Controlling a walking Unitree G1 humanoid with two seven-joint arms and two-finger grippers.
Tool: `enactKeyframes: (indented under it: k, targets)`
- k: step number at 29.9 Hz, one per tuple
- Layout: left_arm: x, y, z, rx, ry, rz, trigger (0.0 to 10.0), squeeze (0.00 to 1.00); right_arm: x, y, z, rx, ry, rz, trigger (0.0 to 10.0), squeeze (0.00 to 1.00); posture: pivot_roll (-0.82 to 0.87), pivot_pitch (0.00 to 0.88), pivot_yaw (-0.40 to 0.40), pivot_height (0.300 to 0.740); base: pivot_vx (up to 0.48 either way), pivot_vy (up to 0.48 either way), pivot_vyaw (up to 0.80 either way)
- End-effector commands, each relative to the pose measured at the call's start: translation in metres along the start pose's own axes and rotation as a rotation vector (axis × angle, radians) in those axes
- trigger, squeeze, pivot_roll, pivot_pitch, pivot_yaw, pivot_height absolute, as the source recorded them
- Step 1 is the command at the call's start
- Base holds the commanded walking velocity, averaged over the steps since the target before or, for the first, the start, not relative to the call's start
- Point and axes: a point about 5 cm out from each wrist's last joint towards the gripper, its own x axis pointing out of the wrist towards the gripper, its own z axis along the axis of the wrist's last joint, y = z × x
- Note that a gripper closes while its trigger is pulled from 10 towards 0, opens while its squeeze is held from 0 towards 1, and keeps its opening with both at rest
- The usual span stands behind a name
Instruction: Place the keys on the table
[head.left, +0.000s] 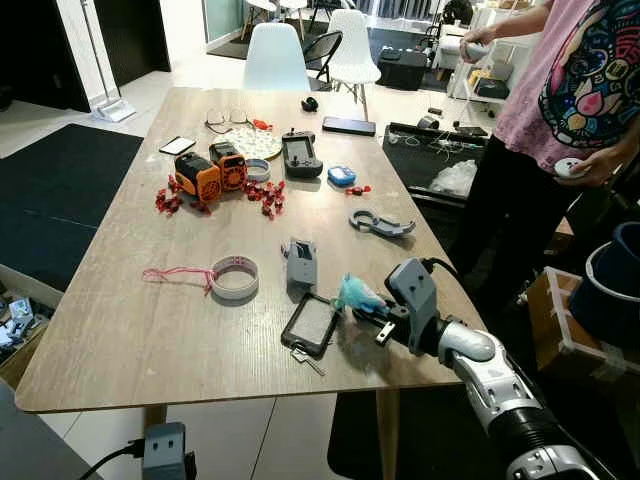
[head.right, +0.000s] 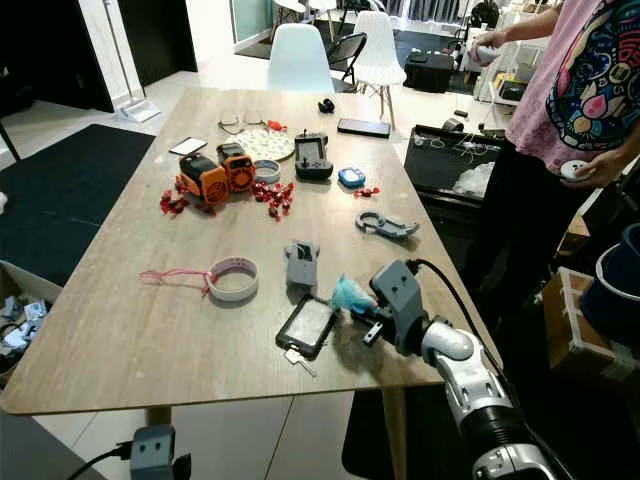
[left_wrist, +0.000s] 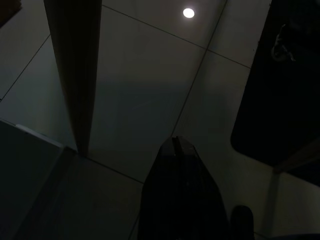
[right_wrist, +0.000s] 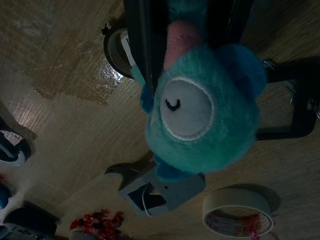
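**Holding the plush keychain over the table's near edge**

Your right gripper (head.left: 362, 305) is clamped on a teal plush toy (head.left: 355, 295), low over the wooden table (head.left: 120, 330) near its front right corner. In the right wrist view the fingers (right_wrist: 145, 40) pinch the toy (right_wrist: 205, 120) from both sides. Just left of it lies a black card holder (head.left: 310, 323) with a small key (head.left: 303, 356) at its corner. A grey box (head.left: 300, 262) and a tape roll (head.left: 236, 277) sit further in. Your left gripper (left_wrist: 182, 200) hangs over the floor, fingers together. A person (head.left: 560, 90) stands at the right.
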Motion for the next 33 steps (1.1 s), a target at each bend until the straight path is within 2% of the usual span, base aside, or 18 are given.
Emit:
enactKeyframes:
  k: [1,2,3,4,11,12,13,14,17,18,19,20,26,27,29,30,31,33]
  targets:
    - [-0.001,-0.001,-0.002,-0.013,0.004,0.004,10.0,0.00,-0.001,-0.001,-0.003,0.023,0.011,-0.002,10.0,0.12,0.08,0.043,-0.068,0.740,0.000,0.000,0.00]
    - [-0.001,-0.001,-0.002,-0.013,0.004,0.004,10.0,0.00,-0.001,-0.002,-0.002,0.032,0.006,-0.007,10.0,0.93,0.08,0.043,-0.068,0.740,0.000,0.000,0.00]
    - [-0.002,-0.001,-0.002,-0.013,0.004,0.004,10.0,0.00,-0.001,-0.002,-0.002,0.036,0.003,-0.011,10.0,0.93,0.08,0.042,-0.067,0.740,0.000,0.000,0.00]
    - [-0.002,-0.001,-0.003,-0.012,0.005,0.003,10.0,0.00,-0.001,-0.003,-0.002,0.035,0.002,-0.018,10.0,1.00,0.08,0.043,-0.066,0.740,0.000,0.000,0.00]
    - [-0.002,-0.001,-0.003,-0.013,0.006,0.003,10.0,0.00,-0.001,-0.004,0.001,0.015,-0.025,-0.029,10.0,1.00,0.08,0.041,-0.066,0.740,0.000,0.000,0.00]
    - [-0.001,-0.001,-0.002,-0.014,0.006,0.004,10.0,0.00,0.000,-0.005,0.005,0.010,-0.052,-0.043,10.0,0.85,0.08,0.042,-0.066,0.740,0.000,0.000,0.00]
    - [-0.001,-0.001,-0.002,-0.015,0.005,0.004,10.0,0.00,0.000,-0.006,0.007,0.007,-0.071,-0.053,10.0,0.85,0.08,0.042,-0.066,0.740,0.000,0.000,0.00]
    - [-0.001,-0.001,-0.001,-0.015,0.005,0.004,10.0,0.00,0.000,-0.007,0.009,0.006,-0.083,-0.059,10.0,0.00,0.08,0.042,-0.066,0.740,0.000,0.000,0.00]
    - [-0.001,-0.001,-0.001,-0.016,0.006,0.004,10.0,0.00,0.000,-0.009,0.013,0.011,-0.108,-0.063,10.0,0.00,0.07,0.041,-0.065,0.740,0.000,0.000,0.00]
    - [-0.001,-0.001,-0.001,-0.016,0.006,0.004,10.0,0.00,-0.001,-0.009,0.013,0.027,-0.120,-0.062,10.0,0.85,0.08,0.041,-0.066,0.740,0.000,0.000,0.00]
    - [-0.001,-0.001,-0.002,-0.016,0.006,0.003,10.0,0.00,-0.001,-0.011,0.014,0.039,-0.130,-0.071,10.0,0.85,0.08,0.041,-0.066,0.740,0.000,0.000,0.00]
    - [-0.001,-0.001,-0.002,-0.016,0.006,0.003,10.0,0.00,-0.001,-0.011,0.014,0.053,-0.136,-0.076,10.0,1.00,0.08,0.042,-0.067,0.740,0.000,0.000,0.00]
    - [-0.002,-0.001,-0.002,-0.018,0.005,0.005,10.0,0.00,-0.001,-0.014,0.017,0.007,-0.134,-0.116,10.0,1.00,0.08,0.043,-0.067,0.740,0.000,0.000,0.00]
    - [-0.002,-0.001,-0.002,-0.018,0.005,0.004,10.0,0.00,-0.002,-0.016,0.020,0.003,-0.149,-0.129,10.0,0.00,0.08,0.043,-0.067,0.740,0.000,0.000,0.00]
    - [-0.002,-0.001,-0.002,-0.017,0.005,0.004,10.0,0.00,-0.003,-0.021,0.025,0.002,-0.188,-0.165,10.0,0.00,0.08,0.043,-0.065,0.740,0.000,0.000,0.00]
    - [-0.002,-0.001,-0.003,-0.016,0.006,0.004,10.0,0.00,-0.006,-0.028,0.032,-0.004,-0.237,-0.220,10.0,0.00,0.08,0.043,-0.064,0.740,0.000,0.000,0.00]
    - [-0.002,-0.001,-0.003,-0.016,0.006,0.004,10.0,0.00,-0.006,-0.028,0.032,-0.004,-0.237,-0.220,10.0,0.00,0.08,0.043,-0.064,0.740,0.000,0.000,0.00]
    - [-0.002,0.000,-0.003,-0.014,0.008,0.005,10.0,0.00,-0.014,-0.042,0.043,-0.008,-0.317,-0.326,10.0,0.00,0.08,0.043,-0.064,0.740,0.000,0.000,0.00]
